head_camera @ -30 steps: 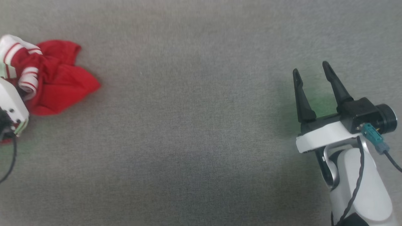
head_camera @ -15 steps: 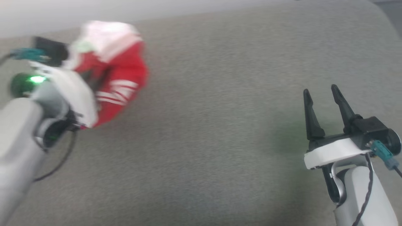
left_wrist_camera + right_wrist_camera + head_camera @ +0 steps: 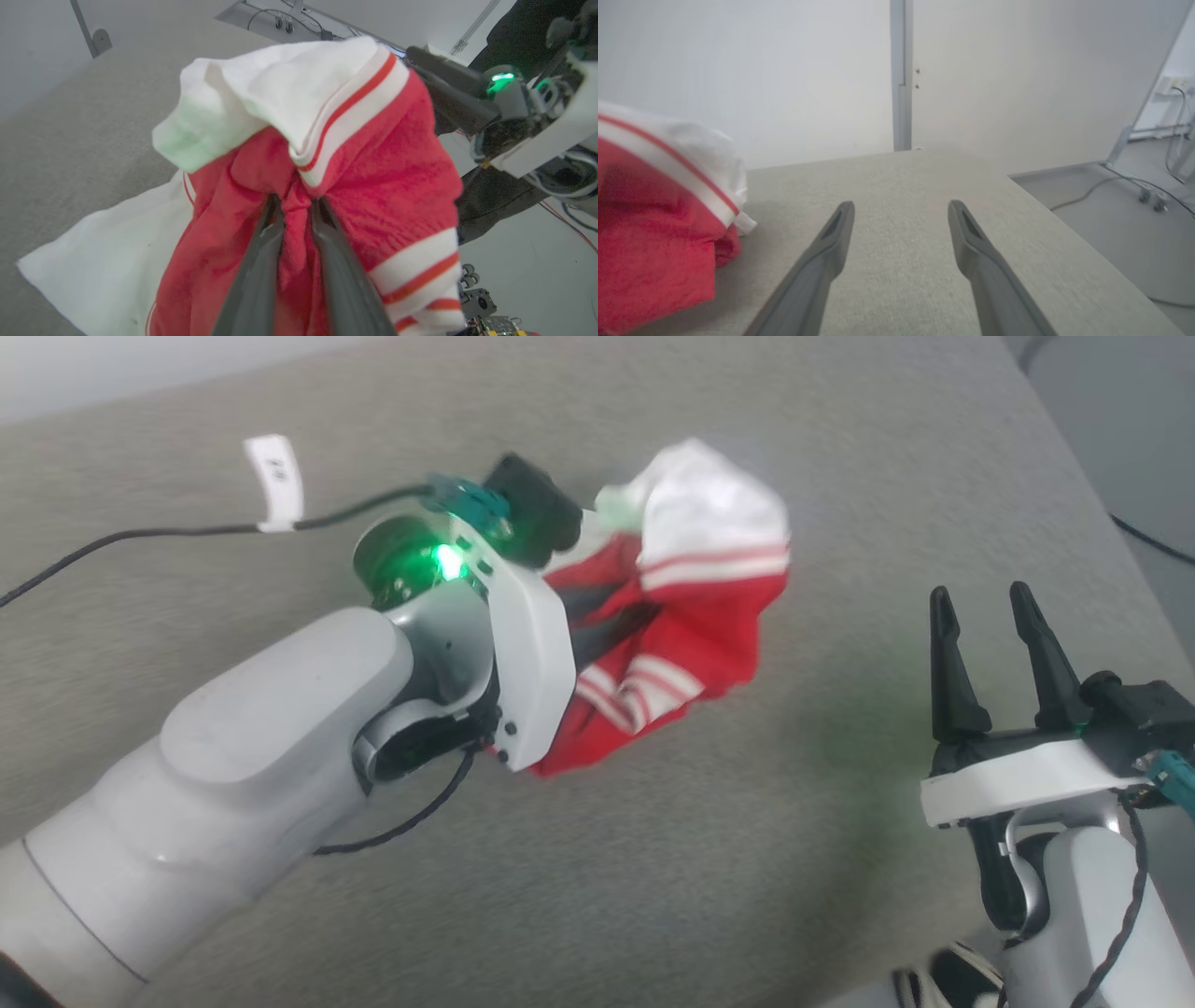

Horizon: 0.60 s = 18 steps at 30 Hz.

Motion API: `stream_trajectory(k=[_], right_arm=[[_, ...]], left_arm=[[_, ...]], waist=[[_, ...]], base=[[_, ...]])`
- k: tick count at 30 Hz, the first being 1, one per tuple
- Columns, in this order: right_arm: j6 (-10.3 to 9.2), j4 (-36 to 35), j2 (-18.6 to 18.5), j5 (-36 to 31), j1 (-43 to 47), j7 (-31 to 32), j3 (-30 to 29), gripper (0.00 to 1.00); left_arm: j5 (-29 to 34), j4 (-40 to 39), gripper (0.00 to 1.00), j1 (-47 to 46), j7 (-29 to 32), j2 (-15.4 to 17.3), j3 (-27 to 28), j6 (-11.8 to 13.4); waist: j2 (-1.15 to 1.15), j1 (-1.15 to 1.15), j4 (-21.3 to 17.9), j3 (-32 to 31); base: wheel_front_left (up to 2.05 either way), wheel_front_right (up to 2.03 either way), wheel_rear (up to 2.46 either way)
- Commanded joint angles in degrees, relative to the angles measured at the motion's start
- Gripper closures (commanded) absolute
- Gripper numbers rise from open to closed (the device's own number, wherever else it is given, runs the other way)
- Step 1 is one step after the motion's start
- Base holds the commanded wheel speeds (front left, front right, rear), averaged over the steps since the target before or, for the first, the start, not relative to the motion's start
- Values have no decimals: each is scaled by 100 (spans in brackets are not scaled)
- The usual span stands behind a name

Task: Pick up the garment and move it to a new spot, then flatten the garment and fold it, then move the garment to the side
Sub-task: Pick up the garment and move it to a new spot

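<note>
Clamping a fold of red cloth, your left end effector (image 3: 294, 205) holds the bunched jersey (image 3: 700, 616) over the grey surface (image 3: 653, 877), cloth draped around its fingers (image 3: 259, 266). Your right end effector (image 3: 985, 607) stands apart from the jersey on its right, fingers spread, holding nothing.

garment (image 3: 719, 625) thin cloth; table (image 3: 653, 859) matt woven fab.
</note>
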Motion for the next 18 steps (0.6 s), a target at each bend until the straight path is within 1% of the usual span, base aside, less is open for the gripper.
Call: stream_trajectory(k=[1,3,5,9,13,14,15,16,18], right_arm=[[1,-6,12,104,-77,-7,22,0],[1,1,11,238,-87,-7,26,0],[1,14,14,348,-99,-7,56,0],[1,29,13,562,-97,-7,118,0],[1,36,12,719,-97,-8,161,0],[1,38,12,739,-104,-8,172,0],[1,35,11,768,-113,-8,183,0],[1,37,11,781,-120,-8,189,0],[1,50,10,799,-138,-8,183,0]], left_arm=[[-93,115,100,-112,79,73,-247,-8],[-334,273,100,-219,199,158,-531,-8],[-340,474,100,-364,337,357,-790,-8],[-569,795,100,-427,689,572,-1052,-7],[-366,1056,100,-337,1351,795,-1189,22],[-328,1106,97,-280,1474,824,-1217,26],[-224,1142,91,-215,1619,842,-1240,28],[-49,1139,77,-138,1775,859,-1265,33],[182,1114,59,-15,1948,905,-1300,33]], waist=[[1,0,-371,283],[1,0,-514,373],[1,0,-646,458],[1,0,-844,611],[1,0,-961,768],[1,0,-981,796],[1,0,-998,818],[1,0,-1010,833],[1,0,-1013,844]], base=[[0,0,0],[0,0,0],[0,0,0],[0,0,0],[0,0,0],[0,0,0],[0,0,0],[0,0,0],[0,0,0]])
